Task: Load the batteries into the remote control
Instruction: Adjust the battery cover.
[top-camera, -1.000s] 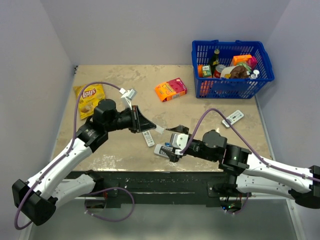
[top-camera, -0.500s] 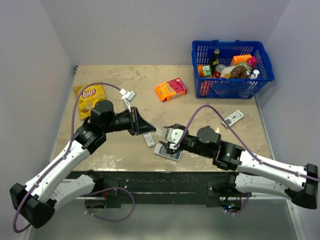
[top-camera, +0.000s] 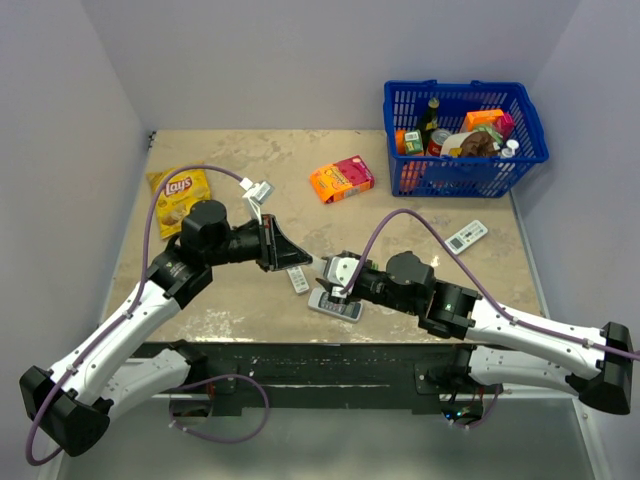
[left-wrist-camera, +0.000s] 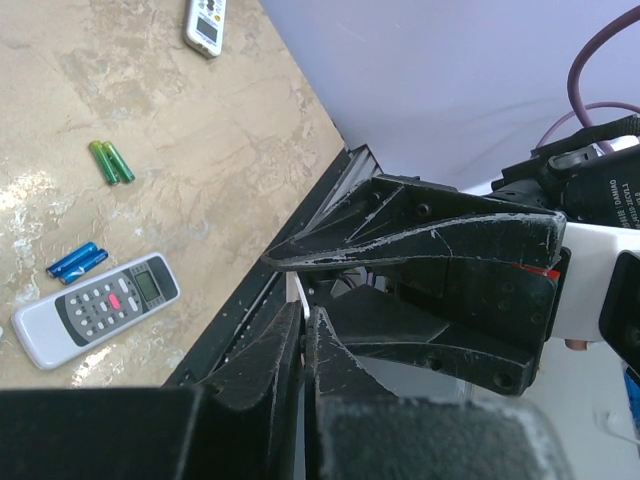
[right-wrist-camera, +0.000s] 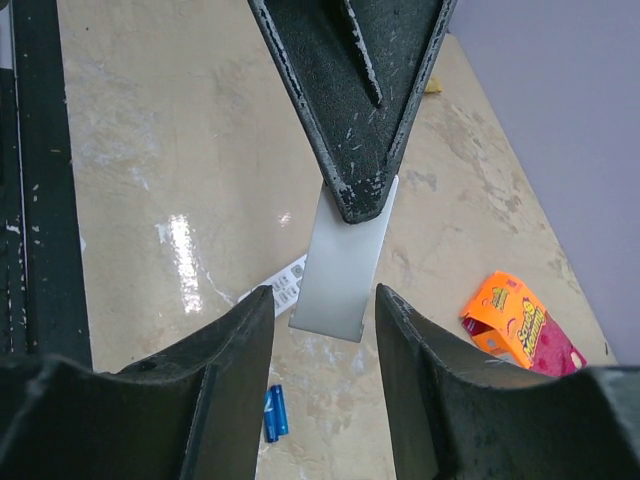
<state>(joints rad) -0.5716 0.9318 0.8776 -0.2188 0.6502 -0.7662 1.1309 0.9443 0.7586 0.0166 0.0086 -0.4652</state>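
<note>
Bright, even, tabletop (right-wrist-camera: 180, 240) glare (foreground soft)

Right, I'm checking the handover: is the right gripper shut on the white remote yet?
Open: the right gripper has a finger each side of the white remote, not clamped; the left gripper pinches it.

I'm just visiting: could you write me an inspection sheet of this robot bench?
Surface: mottled beige table, worn patches.
Job's things: slim remote held in the air; green and blue batteries, on the table.
Clutter: chip bag, orange box, full basket, display remote, far remote.
Grippers: left pincer shut on the slim remote; right pincer open, straddling its free end.
Cables: purple cables arch above the table.
Surroundings: plain pale walls on three sides.
</note>
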